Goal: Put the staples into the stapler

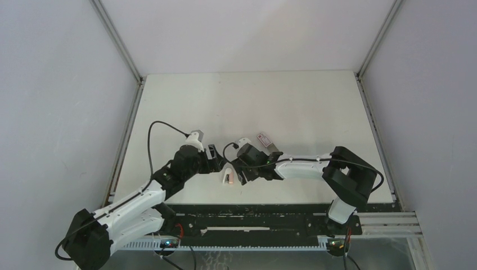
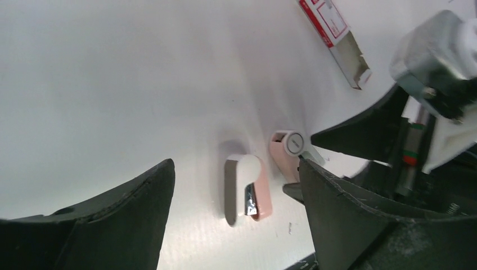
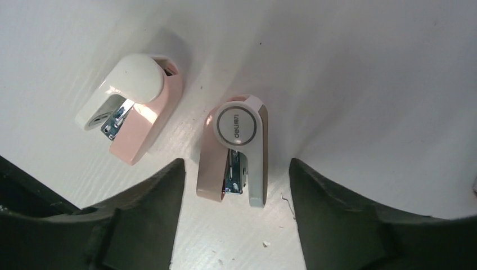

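Two stubby pink-and-white mini staplers lie on their sides on the white table. In the right wrist view one stapler [image 3: 135,107] lies to the left, and the other stapler [image 3: 236,152], with a round logo, lies between my open right gripper [image 3: 236,166] fingertips. In the left wrist view the open left gripper [image 2: 235,169] straddles the first stapler [image 2: 247,188]; the second stapler [image 2: 287,153] sits by its right finger [image 2: 349,208]. The white staples box [image 2: 334,34] with a red label lies beyond, its end open. No loose staple strip shows.
From above, the left gripper [image 1: 218,163] and right gripper [image 1: 242,171] face each other closely over one visible stapler [image 1: 228,176]. The staples box [image 1: 264,140] lies just behind the right wrist. The table's near edge and a black rail [image 1: 253,216] are close by.
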Available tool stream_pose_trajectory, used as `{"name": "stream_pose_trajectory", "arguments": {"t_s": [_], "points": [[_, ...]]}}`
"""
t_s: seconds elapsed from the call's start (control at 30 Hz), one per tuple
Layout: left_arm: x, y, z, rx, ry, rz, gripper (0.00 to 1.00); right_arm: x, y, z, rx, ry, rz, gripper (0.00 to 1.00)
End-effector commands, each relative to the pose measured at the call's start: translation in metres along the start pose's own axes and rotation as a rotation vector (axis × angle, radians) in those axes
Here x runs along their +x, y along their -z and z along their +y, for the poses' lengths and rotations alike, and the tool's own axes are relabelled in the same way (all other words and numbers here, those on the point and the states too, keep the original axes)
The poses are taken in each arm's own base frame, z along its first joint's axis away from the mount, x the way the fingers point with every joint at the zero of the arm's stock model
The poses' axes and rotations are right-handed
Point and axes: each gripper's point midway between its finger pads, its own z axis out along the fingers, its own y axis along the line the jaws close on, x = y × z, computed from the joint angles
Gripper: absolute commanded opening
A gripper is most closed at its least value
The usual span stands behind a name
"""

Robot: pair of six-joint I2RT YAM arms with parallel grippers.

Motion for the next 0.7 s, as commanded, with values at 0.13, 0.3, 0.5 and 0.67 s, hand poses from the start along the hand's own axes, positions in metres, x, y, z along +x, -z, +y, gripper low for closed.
{"name": "stream_pose_trajectory", "arguments": {"t_s": [0.13,0.3,0.5,0.67], "points": [[-0.062,-0.013,0.009,-0.02,-0.083,-0.129,0.85,-0.066,0.046,-0.007,-0.048,-0.02,-0.201,0.87],[-0.133,0.003,0.069,-0.184,0.012,-0.317,0.84,-0.095,0.079,-0.07,0.027,-0.108,-0.311,0.88],[-0.161,0.083,0.202,-0.661,0.099,-0.692,0.87,-0.097,0.136,-0.197,0.173,-0.317,-0.623,0.89],[-0.16,0.103,0.22,-0.771,-0.015,-0.797,0.88,-0.066,0.172,-0.262,0.382,-0.382,-0.83,0.89]]}}
